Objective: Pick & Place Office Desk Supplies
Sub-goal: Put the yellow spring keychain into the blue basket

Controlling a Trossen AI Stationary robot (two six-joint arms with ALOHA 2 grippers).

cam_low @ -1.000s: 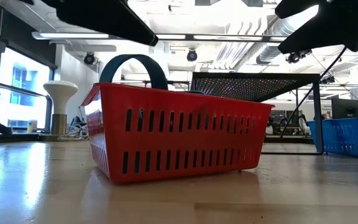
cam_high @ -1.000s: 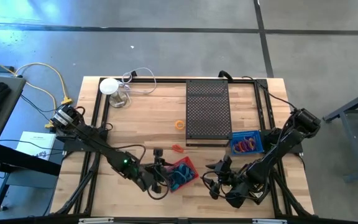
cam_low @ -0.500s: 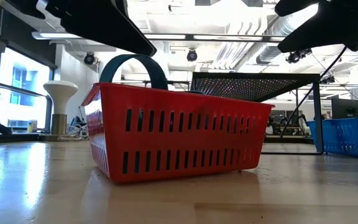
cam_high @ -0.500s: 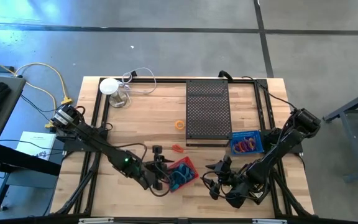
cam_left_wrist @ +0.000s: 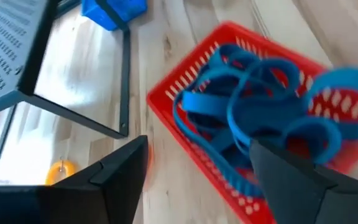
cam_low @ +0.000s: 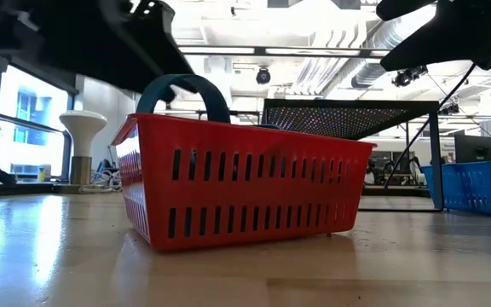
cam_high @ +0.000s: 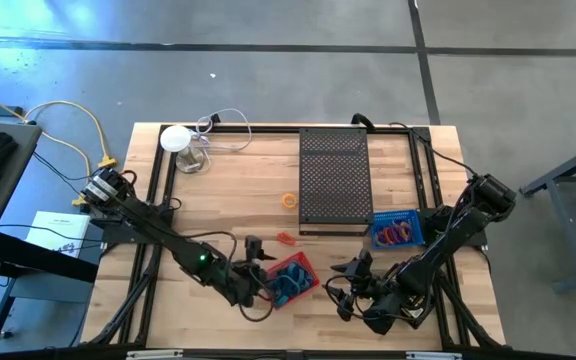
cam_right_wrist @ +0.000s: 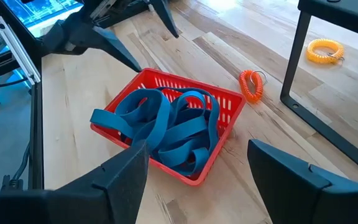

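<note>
A red slotted basket (cam_high: 291,279) stands near the table's front edge, filled with blue elastic bands (cam_right_wrist: 166,127); one band (cam_low: 182,88) arches above its rim. My left gripper (cam_left_wrist: 197,180) is open just left of the basket (cam_left_wrist: 253,112), with nothing between its fingers. My right gripper (cam_right_wrist: 210,180) is open to the basket's right, also with nothing between its fingers. An orange coil (cam_right_wrist: 250,84) lies on the table beyond the basket, and a yellow coil (cam_right_wrist: 325,50) lies farther off beside the black tray. A blue basket (cam_high: 398,232) holds coloured loops.
A large black perforated tray (cam_high: 333,178) on legs stands at the middle back. A white round object with a cable (cam_high: 176,138) is at the far left. Black frame rails (cam_high: 158,190) run along the table's sides. Bare wood lies between tray and red basket.
My left arm has come lower and nearer the table's front edge beside the red basket, as the low view shows. The basket and its bands have stayed in place.
</note>
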